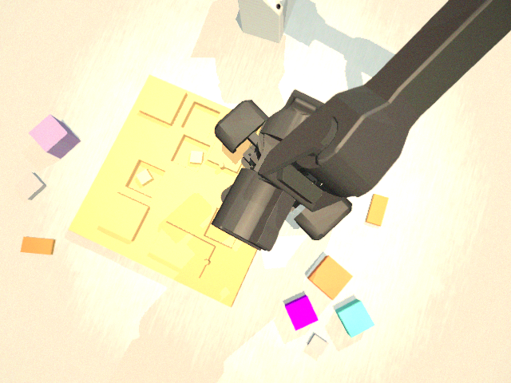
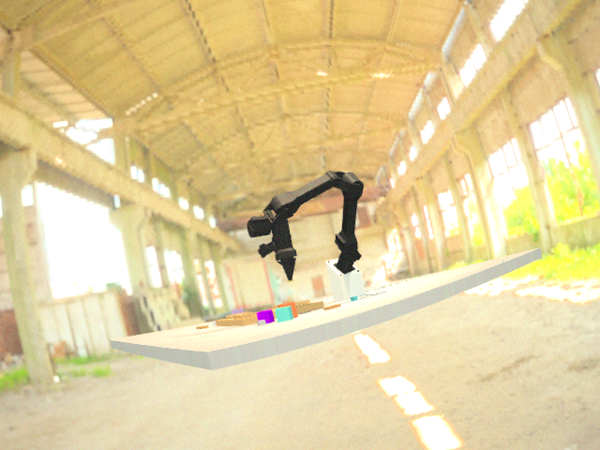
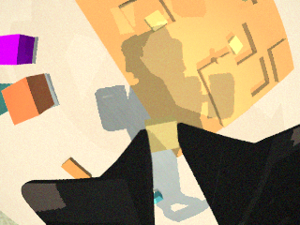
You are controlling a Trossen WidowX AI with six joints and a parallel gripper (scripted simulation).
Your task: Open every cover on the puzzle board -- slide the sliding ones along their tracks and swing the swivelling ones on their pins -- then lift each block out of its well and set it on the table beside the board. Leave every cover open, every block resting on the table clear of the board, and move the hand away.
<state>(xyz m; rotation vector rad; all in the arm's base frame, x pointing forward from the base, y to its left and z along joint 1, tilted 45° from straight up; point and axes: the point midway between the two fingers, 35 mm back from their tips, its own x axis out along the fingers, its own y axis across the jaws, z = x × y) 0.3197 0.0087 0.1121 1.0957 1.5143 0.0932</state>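
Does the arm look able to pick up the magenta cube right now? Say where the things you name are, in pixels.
Probably not yet: the gripper (image 1: pixel 283 171) (image 2: pixel 290 278) (image 3: pixel 161 133) is shut on a pale yellow block (image 3: pixel 162 137), which likely needs setting down first. Otherwise the way looks fairly free: the magenta cube (image 1: pixel 301 312) (image 2: pixel 264 316) (image 3: pixel 9 49) stands apart from the orange (image 1: pixel 330 277) (image 2: pixel 293 308) (image 3: pixel 18 102) and teal (image 1: pixel 354 317) (image 2: pixel 283 313) (image 3: pixel 3 104) blocks.

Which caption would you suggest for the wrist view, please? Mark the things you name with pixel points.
Black tool (image 3: pixel 161 133) gripping a pale yellow block (image 3: pixel 162 137), with the flat orange-yellow puzzle board (image 3: pixel 187 47) beyond and a magenta cube (image 3: pixel 10 50) at left.
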